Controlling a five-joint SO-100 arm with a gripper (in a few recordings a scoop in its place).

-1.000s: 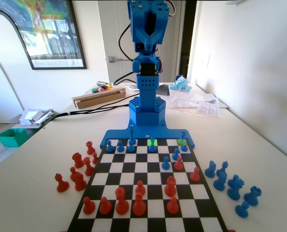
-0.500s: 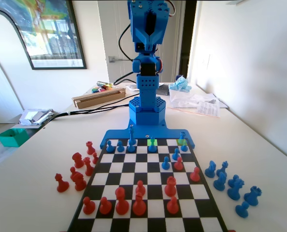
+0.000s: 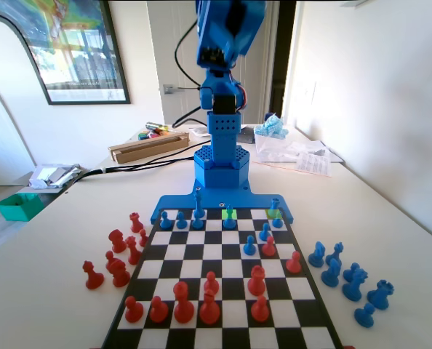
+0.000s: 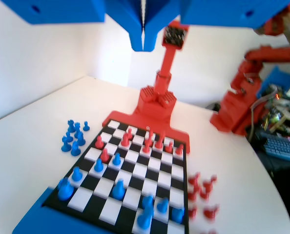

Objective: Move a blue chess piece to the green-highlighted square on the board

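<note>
We are seeing the fingers pressing together on nothing, hanging high above the board; in the fixed view the blue chess piece is standing on the green-highlighted square in the far row; the pale bench is carrying everything.

Home room, hobby desk setup: framed poster on wall and white door behind claw, cluttered table, keyboard far right of claw.
</note>
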